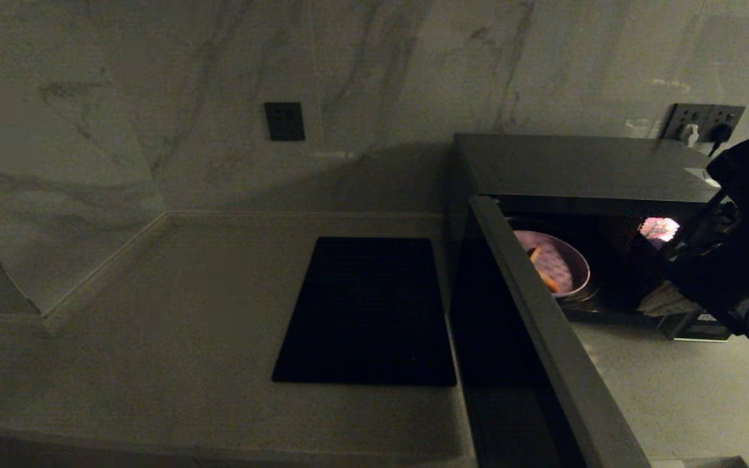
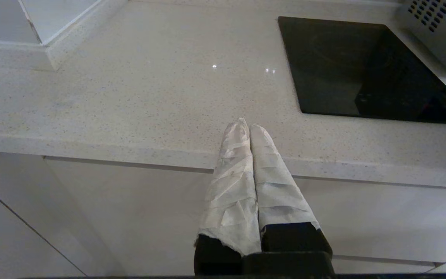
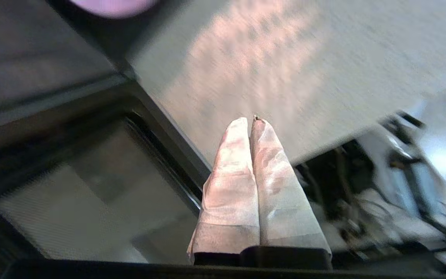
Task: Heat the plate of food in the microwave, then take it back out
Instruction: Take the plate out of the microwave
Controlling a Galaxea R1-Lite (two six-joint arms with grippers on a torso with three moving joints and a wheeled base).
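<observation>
- Right now the microwave [image 1: 582, 170], a boxy dark grey metal oven, sits at the right end of the counter [image 1: 173, 305] with its door [image 1: 543, 338] swung wide open toward the camera.
- Inside the lit cavity rests the plate of food [image 1: 560, 263]: small, round, pale lilac, smooth rim, with thin orange-tan sticks lying on it; the door edge hides its left part.
- Right gripper [image 3: 251, 121] is at the microwave's open front, on the right side in the head view; its tapered fingers, wrapped in wrinkled white tape, are pressed together and grip nothing. It is apart from the plate.
- Left gripper [image 2: 248, 126] hangs parked above the counter's front edge, same taped wedge-shaped fingers, tips touching, nothing held.
- Counter is pale speckled stone, glossy.
- Flat black rectangular slab [image 1: 368, 312] lies flush on the counter just left of the microwave, smooth and glossy.
- Wall [image 1: 153, 97] is veined marble-look tile, with a dark square socket [image 1: 284, 121].
</observation>
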